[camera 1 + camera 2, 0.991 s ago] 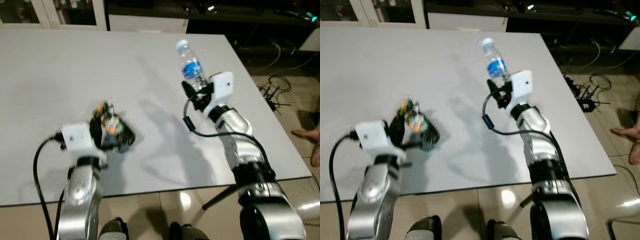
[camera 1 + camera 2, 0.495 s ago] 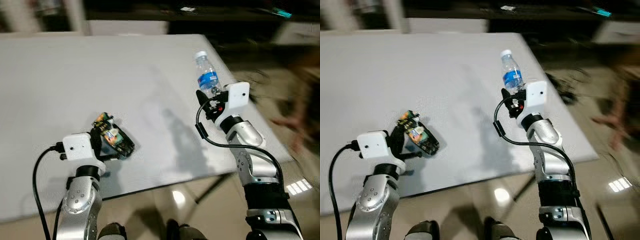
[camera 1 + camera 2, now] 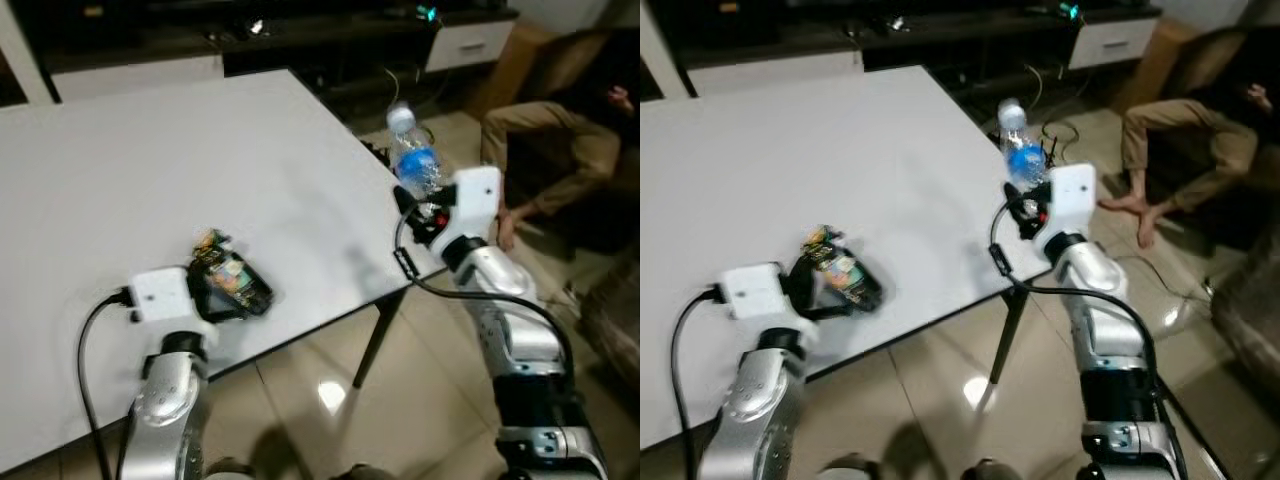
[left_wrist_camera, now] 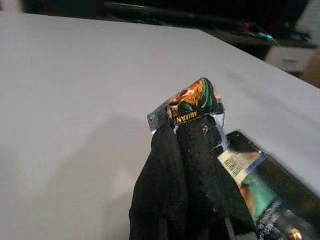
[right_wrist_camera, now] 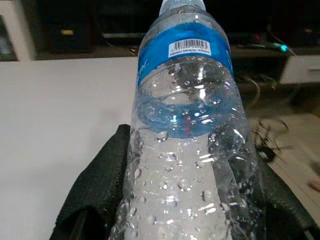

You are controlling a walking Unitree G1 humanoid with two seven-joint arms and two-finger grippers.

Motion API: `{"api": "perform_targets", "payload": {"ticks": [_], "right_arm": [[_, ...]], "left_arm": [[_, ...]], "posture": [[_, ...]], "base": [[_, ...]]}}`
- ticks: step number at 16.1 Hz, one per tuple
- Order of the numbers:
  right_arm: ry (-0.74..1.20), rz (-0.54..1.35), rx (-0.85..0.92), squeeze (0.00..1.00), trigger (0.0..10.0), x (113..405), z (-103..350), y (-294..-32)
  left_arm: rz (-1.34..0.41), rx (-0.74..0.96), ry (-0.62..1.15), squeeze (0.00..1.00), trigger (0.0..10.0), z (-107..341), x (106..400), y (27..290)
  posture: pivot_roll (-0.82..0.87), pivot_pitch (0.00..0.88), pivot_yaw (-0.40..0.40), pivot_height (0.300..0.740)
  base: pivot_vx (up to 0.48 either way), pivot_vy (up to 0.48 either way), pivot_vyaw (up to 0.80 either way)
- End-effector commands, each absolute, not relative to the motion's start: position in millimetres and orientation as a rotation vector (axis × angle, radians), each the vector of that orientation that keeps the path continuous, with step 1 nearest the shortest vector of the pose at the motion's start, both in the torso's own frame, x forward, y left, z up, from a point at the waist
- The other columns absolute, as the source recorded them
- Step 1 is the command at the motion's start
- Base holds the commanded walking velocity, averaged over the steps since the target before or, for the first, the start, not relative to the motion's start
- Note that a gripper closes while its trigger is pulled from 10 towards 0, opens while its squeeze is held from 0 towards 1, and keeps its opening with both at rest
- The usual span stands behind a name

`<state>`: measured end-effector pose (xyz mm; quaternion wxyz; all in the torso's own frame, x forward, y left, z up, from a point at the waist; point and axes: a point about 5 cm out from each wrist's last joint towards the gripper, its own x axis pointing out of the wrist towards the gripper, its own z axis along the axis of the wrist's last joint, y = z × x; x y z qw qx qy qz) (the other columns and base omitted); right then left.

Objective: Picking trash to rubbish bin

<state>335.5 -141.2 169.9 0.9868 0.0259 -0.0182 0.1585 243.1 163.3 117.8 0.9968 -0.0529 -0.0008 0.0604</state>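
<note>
Fingers clamp bottle; left pinch wrapper.

Wrapper left, bottle right

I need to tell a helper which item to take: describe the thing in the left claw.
Start at the white table and find its near edge, where the left claw is shut on a crumpled snack wrapper. It is dark foil with orange and green print, unlike the clear water bottle.

Silver jointed arms, white boxy wrist blocks, looping black cables, black-fingered left hand and right hand
</note>
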Motion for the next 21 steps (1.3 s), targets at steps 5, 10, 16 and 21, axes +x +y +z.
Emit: {"api": "perform_targets", "payload": {"ticks": [5,10,16,21], "right_arm": [[-0.046,0.306,0.053,0.0,10.0,333.6,177.2,-143.6],[-0.041,0.299,0.061,0.0,10.0,334.1,178.5,-144.1],[-0.044,0.328,0.058,0.0,10.0,336.5,179.7,-135.2],[-0.037,0.339,0.063,0.0,10.0,336.6,179.1,-132.0]], "left_arm": [[0.114,-0.112,0.002,0.0,10.0,120.3,249.1,164.1],[0.093,-0.144,0.02,0.0,10.0,117.8,250.6,162.7],[0.065,-0.174,0.018,0.0,10.0,120.7,256.8,167.1],[0.076,-0.19,0.032,0.0,10.0,118.3,258.0,169.1]], "posture": [[-0.05,0.102,-0.059,0.74],[-0.06,0.105,-0.06,0.74],[-0.05,0.112,-0.061,0.74],[-0.05,0.115,-0.062,0.74]], "base": [[0.0,0.0,-0.69],[0.0,0.0,-0.68],[0.0,0.0,-0.69],[0.0,0.0,-0.72]]}}
